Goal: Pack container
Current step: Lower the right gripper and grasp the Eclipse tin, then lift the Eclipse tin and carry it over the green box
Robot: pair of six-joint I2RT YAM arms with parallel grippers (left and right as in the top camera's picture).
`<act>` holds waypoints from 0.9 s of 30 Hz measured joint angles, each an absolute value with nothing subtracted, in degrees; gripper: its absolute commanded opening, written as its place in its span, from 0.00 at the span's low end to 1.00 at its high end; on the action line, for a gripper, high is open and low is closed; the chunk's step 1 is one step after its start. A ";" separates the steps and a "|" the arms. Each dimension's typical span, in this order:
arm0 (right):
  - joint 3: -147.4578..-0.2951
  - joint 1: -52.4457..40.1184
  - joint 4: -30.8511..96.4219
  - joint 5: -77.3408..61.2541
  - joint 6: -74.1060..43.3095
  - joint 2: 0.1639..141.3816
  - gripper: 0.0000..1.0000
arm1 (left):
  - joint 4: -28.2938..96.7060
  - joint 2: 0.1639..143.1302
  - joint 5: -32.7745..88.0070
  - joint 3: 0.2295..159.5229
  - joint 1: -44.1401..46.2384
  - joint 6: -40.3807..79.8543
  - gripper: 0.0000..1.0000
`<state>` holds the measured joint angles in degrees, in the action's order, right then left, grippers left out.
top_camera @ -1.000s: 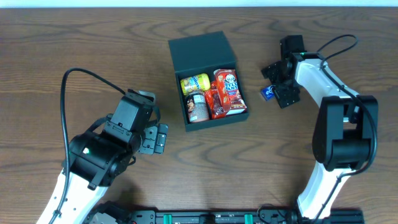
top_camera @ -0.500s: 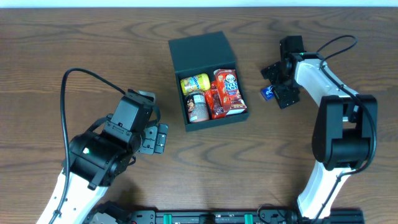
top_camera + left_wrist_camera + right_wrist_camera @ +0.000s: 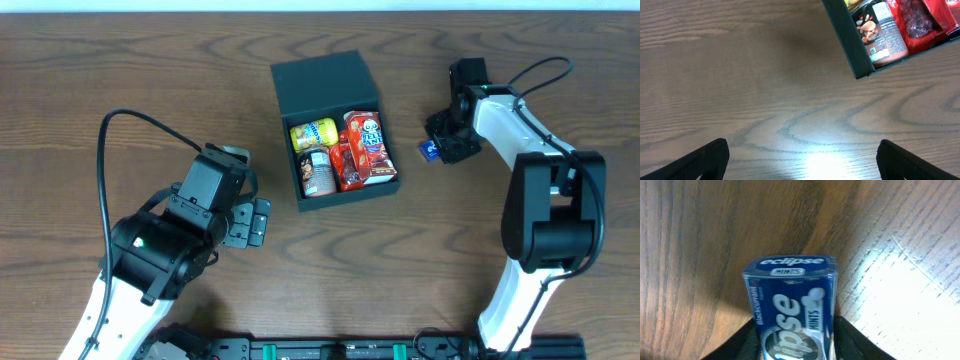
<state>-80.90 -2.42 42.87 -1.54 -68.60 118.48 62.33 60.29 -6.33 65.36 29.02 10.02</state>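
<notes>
The container (image 3: 320, 82), a dark teal-grey square box with its flat lid open toward the back, sits at the table's middle. Inside lie a yellow can (image 3: 313, 132), a brown can (image 3: 318, 172) and red snack packets (image 3: 365, 148). Just right of it, a blue Eclipse mints box (image 3: 430, 150) rests on the table. My right gripper (image 3: 441, 142) is closing on it; in the right wrist view both fingers are just beside the sides of the mints box (image 3: 795, 305). My left gripper (image 3: 255, 222) stands open over bare wood, with the container's near corner (image 3: 856, 60) ahead and to its right.
Dark wood-grain table (image 3: 120, 70) all round. The right arm's white links (image 3: 545, 200) stand at the right side, and the left arm's black body (image 3: 165, 245) at the lower left. A cable (image 3: 110, 170) loops above the left arm.
The right gripper's jaws have drawn closer round the mints box. The left arm, the container and its contents have not moved.
</notes>
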 measured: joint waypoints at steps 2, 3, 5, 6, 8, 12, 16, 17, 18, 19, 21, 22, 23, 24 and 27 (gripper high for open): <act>-80.90 -2.42 42.87 -1.58 -68.49 118.48 0.31 | 62.33 60.29 -6.33 65.36 29.02 10.02 0.95; -80.95 -2.42 42.85 -1.61 -68.49 118.41 0.30 | 62.35 60.29 -6.33 65.36 29.02 10.02 0.95; -80.95 -2.42 42.85 -1.61 -68.62 118.34 0.25 | 62.35 60.29 -6.33 65.36 29.02 10.02 0.95; -80.95 -2.42 42.85 -1.61 -68.62 118.34 0.23 | 62.35 60.29 -6.33 65.36 29.02 10.02 0.95; -80.95 -2.42 42.85 -1.63 -68.62 118.32 0.20 | 62.35 60.29 -6.33 65.36 29.02 10.00 0.95; -80.95 -2.42 42.87 -1.74 -68.60 118.32 0.11 | 62.35 60.29 -6.33 65.36 29.02 10.00 0.95; -80.97 -2.42 42.87 -1.85 -68.62 118.32 0.02 | 62.35 60.29 -6.33 65.36 29.02 10.00 0.95; -80.97 -2.42 42.87 -1.96 -68.62 118.32 0.02 | 62.35 60.29 -6.33 65.36 29.02 10.00 0.95; -80.97 -2.35 42.85 -2.04 -68.62 118.32 0.02 | 62.35 60.29 -6.33 65.36 29.02 10.00 0.95; -80.97 -2.31 42.85 -2.28 -68.62 118.32 0.02 | 62.35 60.29 -6.33 65.36 29.02 10.00 0.95; -80.99 -2.31 42.81 -2.72 -68.62 118.32 0.02 | 62.33 60.29 -6.33 65.36 29.02 10.00 0.95; -80.99 -2.31 42.78 -2.96 -68.62 118.32 0.01 | 62.35 60.29 -6.33 65.36 29.02 10.00 0.95; -80.99 -2.31 42.78 -3.38 -68.62 118.32 0.01 | 62.35 60.29 -6.33 65.36 29.02 10.00 0.95; -80.99 -2.31 42.76 -4.12 -68.62 118.32 0.01 | 62.35 60.29 -6.33 65.36 29.02 10.00 0.95; -80.99 -2.04 42.76 -7.27 -68.55 118.32 0.01 | 62.35 60.29 -6.33 65.36 29.02 10.00 0.95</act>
